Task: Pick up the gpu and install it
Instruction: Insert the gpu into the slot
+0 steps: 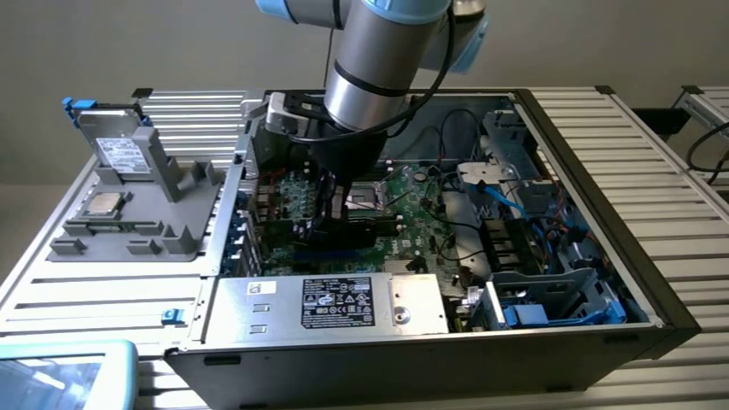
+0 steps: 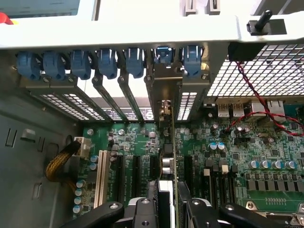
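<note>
— What have you got?
— My gripper (image 2: pixel 168 213) is about two-thirds closed on the gpu (image 2: pixel 169 159), one of my fingers (image 2: pixel 142 211) on either face.
— How does it lie?
— On edge between them, over the motherboard (image 2: pixel 247 156) slots. Its long axis runs away from me to the silver end bracket (image 2: pixel 167 88), at the rear wall under the blue clips (image 2: pixel 164 54).

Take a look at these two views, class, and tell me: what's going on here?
A robot arm reaches down into an open computer case. Its pincer is shut on the gpu, holding the card on edge over the motherboard and its expansion slots. The card's metal end bracket is at the rear wall of the case. Whether the card is fully seated cannot be told.
</note>
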`<state>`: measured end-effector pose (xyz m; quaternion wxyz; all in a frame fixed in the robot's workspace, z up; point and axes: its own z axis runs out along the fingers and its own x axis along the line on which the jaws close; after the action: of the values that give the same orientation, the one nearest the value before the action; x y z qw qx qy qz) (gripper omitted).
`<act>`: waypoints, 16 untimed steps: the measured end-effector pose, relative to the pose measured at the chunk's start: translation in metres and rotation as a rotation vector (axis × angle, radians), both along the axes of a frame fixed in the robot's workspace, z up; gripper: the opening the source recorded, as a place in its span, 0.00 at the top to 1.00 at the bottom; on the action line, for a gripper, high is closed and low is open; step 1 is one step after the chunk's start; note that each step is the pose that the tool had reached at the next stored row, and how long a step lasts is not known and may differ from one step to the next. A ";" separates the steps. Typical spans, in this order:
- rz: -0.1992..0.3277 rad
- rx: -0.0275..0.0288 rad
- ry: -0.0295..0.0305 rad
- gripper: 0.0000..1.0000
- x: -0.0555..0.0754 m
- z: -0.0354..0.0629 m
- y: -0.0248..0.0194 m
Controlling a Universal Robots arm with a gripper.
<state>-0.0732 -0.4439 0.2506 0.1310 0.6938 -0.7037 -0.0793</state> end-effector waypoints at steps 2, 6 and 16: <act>0.000 0.0001 -0.0001 0.72 0.000 -0.0001 0.0018; 0.000 0.0000 -0.0001 0.72 0.000 -0.0001 0.0061; -0.001 0.0000 0.0003 0.72 0.000 -0.0027 0.0010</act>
<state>-0.0735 -0.4428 0.2480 0.1311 0.6935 -0.7040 -0.0794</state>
